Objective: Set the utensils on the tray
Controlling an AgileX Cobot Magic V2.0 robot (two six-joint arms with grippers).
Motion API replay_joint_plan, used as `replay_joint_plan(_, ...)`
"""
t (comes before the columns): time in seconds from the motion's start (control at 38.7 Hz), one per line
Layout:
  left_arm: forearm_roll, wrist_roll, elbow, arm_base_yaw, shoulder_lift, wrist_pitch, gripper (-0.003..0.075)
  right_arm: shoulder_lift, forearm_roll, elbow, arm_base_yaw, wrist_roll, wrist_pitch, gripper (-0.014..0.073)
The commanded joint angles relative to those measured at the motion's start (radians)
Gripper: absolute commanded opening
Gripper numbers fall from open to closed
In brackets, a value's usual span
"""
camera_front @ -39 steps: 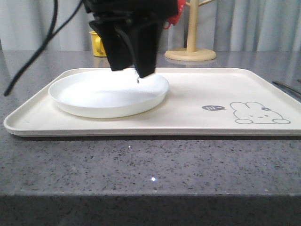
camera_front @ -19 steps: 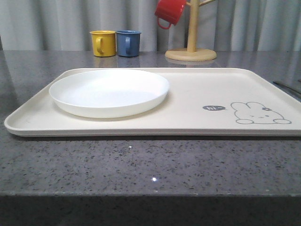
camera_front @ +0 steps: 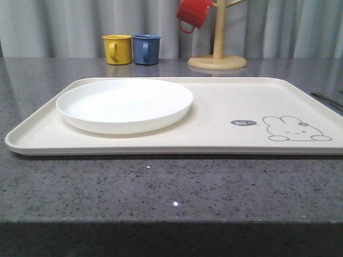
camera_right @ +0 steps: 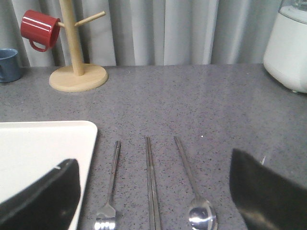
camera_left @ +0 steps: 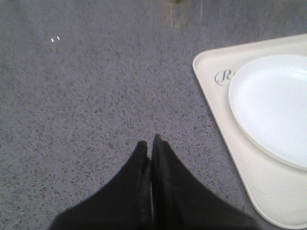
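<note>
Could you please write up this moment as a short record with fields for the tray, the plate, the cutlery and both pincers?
tray: large cream rectangular tray with rabbit drawing, on the grey speckled counter
plate: round white shallow plate resting on the tray's left part
cutlery: silver metal fork, flat metal chopsticks and shiny metal spoon lying side by side on the counter beside the tray, none on it yet
left pincer: shut, empty, over bare counter
right pincer: open, above the cutlery

Tray [camera_front: 214, 107]: right end cut off by the front view's edge.
Fork [camera_right: 109, 191], chopsticks [camera_right: 151, 182], spoon [camera_right: 194, 191]: lower ends cut off beside the tray.
</note>
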Motion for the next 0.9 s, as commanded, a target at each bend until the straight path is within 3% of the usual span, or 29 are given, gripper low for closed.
replay_joint_plan(0.0, -0.012, -0.012, 0.08, 0.003, -0.145, -0.168, -0.0018, 0.015, -0.001, -0.035, -0.003, -0.007, -0.081, 0.0652)
replay_joint_plan(0.31, -0.012, -0.012, 0.243, 0.003, -0.425, -0.27, -0.0018, 0.015, -0.001, -0.035, -0.003, -0.007, -0.081, 0.0652)
replay_joint_plan(0.88, -0.012, -0.012, 0.245, 0.003, -0.43, -0.281, -0.0018, 0.015, -0.001, -0.035, -0.003, -0.007, -0.084, 0.0652)
